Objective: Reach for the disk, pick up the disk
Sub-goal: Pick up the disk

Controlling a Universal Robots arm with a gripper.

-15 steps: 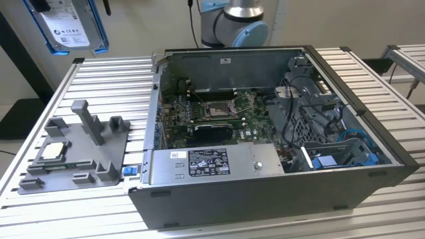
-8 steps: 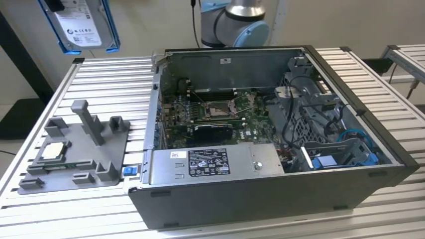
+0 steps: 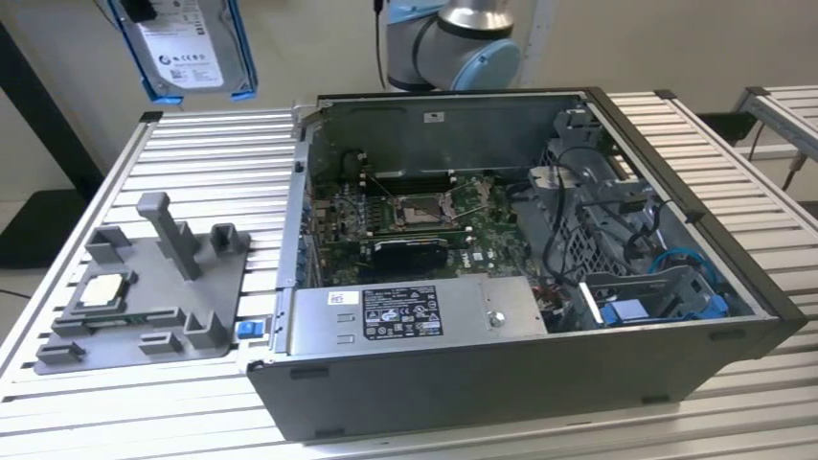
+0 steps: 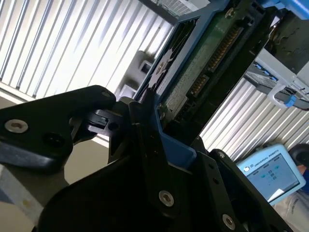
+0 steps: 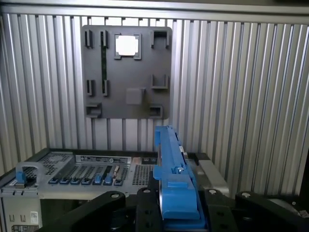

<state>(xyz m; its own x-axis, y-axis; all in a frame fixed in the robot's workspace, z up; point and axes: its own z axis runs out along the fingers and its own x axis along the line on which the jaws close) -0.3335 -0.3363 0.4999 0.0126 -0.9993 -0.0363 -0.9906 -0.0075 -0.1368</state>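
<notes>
The hand (image 5: 176, 208) is clamped shut on the disk (image 5: 173, 159), its black fingers (image 4: 145, 145) pinching the blue side rail so the drive hangs on edge. In the upper left of the exterior view the disk hangs high above the worktop (image 3: 205, 163). That keeps it well clear of the grey stand (image 3: 153, 287) and the open computer case (image 3: 511, 383), so nothing can snag.

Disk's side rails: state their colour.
Blue, best in the first wrist view, where the side rail of the disk faces the camera.
</notes>
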